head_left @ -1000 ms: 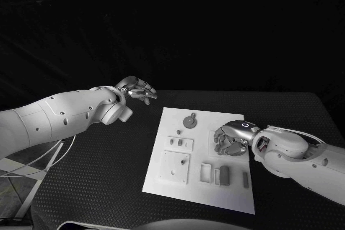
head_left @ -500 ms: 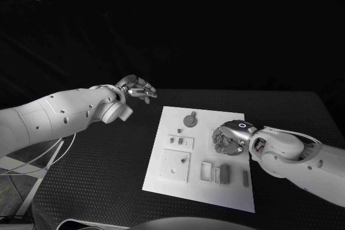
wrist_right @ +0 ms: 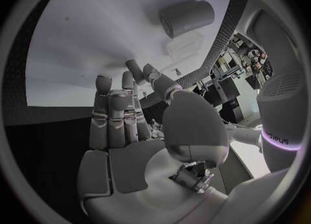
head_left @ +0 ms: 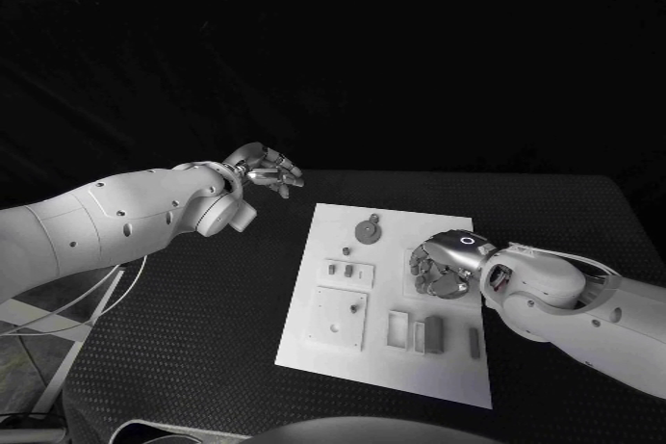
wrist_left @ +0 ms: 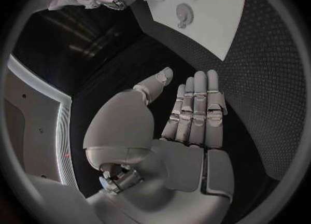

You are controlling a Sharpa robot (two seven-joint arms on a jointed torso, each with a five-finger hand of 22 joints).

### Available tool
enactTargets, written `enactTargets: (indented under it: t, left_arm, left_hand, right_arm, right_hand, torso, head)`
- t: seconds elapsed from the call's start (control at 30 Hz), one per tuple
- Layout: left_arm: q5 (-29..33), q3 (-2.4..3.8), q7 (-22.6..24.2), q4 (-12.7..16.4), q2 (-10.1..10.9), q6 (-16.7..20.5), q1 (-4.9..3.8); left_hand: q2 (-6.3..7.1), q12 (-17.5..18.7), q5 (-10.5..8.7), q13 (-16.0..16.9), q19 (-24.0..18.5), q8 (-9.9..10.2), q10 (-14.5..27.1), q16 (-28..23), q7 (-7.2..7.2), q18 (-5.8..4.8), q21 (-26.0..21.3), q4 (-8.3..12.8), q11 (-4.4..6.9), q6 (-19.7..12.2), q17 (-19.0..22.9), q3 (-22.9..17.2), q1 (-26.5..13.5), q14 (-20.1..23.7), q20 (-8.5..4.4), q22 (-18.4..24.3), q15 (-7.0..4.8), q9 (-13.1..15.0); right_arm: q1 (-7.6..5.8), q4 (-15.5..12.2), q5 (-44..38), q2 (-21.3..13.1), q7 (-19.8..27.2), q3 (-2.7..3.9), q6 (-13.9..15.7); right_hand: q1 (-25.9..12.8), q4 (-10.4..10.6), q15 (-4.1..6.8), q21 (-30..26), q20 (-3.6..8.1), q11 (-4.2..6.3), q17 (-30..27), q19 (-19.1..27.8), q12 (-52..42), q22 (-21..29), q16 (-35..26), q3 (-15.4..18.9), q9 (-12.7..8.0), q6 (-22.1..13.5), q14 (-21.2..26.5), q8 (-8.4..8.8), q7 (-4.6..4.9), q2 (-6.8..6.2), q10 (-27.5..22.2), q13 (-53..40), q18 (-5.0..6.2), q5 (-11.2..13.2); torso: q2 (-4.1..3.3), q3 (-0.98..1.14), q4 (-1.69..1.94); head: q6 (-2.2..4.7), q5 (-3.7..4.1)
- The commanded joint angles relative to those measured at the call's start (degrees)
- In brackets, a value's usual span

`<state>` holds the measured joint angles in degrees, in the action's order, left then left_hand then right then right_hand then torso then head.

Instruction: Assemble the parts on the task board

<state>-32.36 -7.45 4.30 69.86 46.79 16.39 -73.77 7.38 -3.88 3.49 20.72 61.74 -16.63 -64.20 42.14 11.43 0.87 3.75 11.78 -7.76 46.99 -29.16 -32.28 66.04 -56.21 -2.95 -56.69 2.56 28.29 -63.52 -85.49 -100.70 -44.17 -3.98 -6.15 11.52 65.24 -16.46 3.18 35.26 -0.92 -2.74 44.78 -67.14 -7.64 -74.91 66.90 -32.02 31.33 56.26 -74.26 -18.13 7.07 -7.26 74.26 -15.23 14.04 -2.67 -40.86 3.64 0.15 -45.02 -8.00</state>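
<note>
while right hand [head_left: 442, 268] hovers over task board [head_left: 333, 348] mid-table [head_left: 181, 309], fingers [wrist_right: 116, 115] loosely curled, empty, left hand [head_left: 264, 170] raised off-board, fingers [wrist_left: 194, 99] straight, together, grey parts [head_left: 367, 233] on board, wrist lettering unreadable

White board [head_left: 313, 343] with grey pieces [head_left: 433, 335]; black dotted table [head_left: 181, 319]; silver hands [head_left: 267, 169] on white arms [head_left: 97, 227].

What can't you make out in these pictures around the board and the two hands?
- Head view: the right hand covers part of the task board; whatever lies under it is hidden.
- Right wrist view: whether its fingers touch the board is unclear.
- Left wrist view: the round part is too small for detail.
</note>
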Motion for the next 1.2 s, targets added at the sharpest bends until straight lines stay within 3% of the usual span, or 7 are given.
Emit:
enactTargets:
  t: [0.03,0.23,0.5,0.8,1.2]
  left_arm:
    - [0.3,0.03,0.3,0.1,0.0,-0.7,-0.04]
    - [0.3,0.03,0.3,0.1,-0.1,-0.7,-0.04]
    - [0.3,0.03,0.3,0.1,-0.1,-0.8,-0.04]
    - [0.3,0.03,0.3,0.0,-0.1,-0.8,-0.04]
    - [0.3,0.02,0.3,0.0,-0.2,-0.8,-0.04]
  left_hand:
    - [-0.34,-0.1,0.04,0.0,0.2,-0.2,0.2,-0.3,-0.19,0.98,0.2,-0.4,0.12,-0.3,-0.1,0.1,-0.1,-0.4,-0.12,0.1,0.00,-0.1]
    - [-0.34,-0.1,0.04,0.0,0.2,-0.2,0.2,-0.3,-0.18,0.97,0.2,-0.4,0.11,-0.3,-0.1,0.1,-0.1,-0.4,-0.11,0.1,0.01,-0.1]
    - [-0.38,-0.1,0.04,0.0,0.2,-0.2,0.2,-0.3,-0.18,0.97,0.2,-0.4,0.11,-0.3,-0.2,0.1,-0.2,-0.4,-0.11,0.1,0.01,-0.1]
    - [-0.40,-0.1,0.04,0.0,0.2,-0.2,0.2,-0.4,-0.17,0.97,0.2,-0.5,0.10,-0.3,-0.2,0.1,-0.2,-0.4,-0.11,0.1,0.01,-0.1]
    - [-0.43,-0.1,0.04,0.0,0.2,-0.2,0.2,-0.4,-0.17,0.96,0.2,-0.6,0.10,-0.3,-0.3,0.2,-0.3,-0.4,-0.11,0.2,0.02,-0.1]
  right_arm:
    - [0.14,0.1,-1.7,0.6,-0.5,-0.10,0.2]
    - [0.24,0.6,-3.0,1.5,-0.7,-0.39,-0.4]
    - [0.43,0.8,-3.6,1.5,-1.3,-0.59,-0.5]
    - [0.44,0.9,-3.6,1.1,-1.6,-0.59,-0.2]
    - [0.43,-0.2,-3.2,0.1,-1.1,-0.55,3.2]
  right_hand:
    - [0.1,-0.2,0.61,0.3,0.19,0.13,-0.1,-0.3,-0.4,-1.0,0.2,-0.2,0.1,0.7,0.0,-0.35,-0.11,1.14,0.5,-0.3,0.96,-0.1]
    - [1.0,-0.3,1.32,0.7,0.33,0.88,0.1,-0.5,-1.3,-1.2,0.7,-0.4,0.6,2.8,-0.1,-1.39,-1.04,3.45,2.2,-1.4,0.96,-0.1]
    - [1.4,-0.3,1.88,1.0,0.47,1.42,0.2,-0.4,-1.8,-1.2,1.0,-0.3,0.9,3.9,0.1,-1.71,-1.33,4.45,3.0,-2.5,0.96,-0.1]
    - [1.5,-0.4,2.08,1.1,0.58,1.62,0.2,-0.3,-2.1,-1.2,1.1,-0.2,1.1,4.2,0.2,-1.83,-1.27,4.78,3.3,-3.2,0.96,-0.1]
    - [1.9,-0.4,2.27,1.3,0.74,1.81,0.2,-0.4,-2.3,-1.2,1.2,-0.1,1.4,4.3,0.2,-1.88,-1.26,4.72,3.4,-3.9,0.96,-0.1]
  torso:
    - [0.01,0.04,-0.03]
    - [0.00,0.08,0.05]
    - [0.01,0.03,-0.02]
    - [0.01,0.05,0.01]
    - [0.04,0.11,-0.03]
  head:
    - [-0.05,0.00]
    - [-0.22,-0.01]
    - [-0.51,-0.10]
    - [-0.56,-0.05]
    - [-0.47,-0.04]
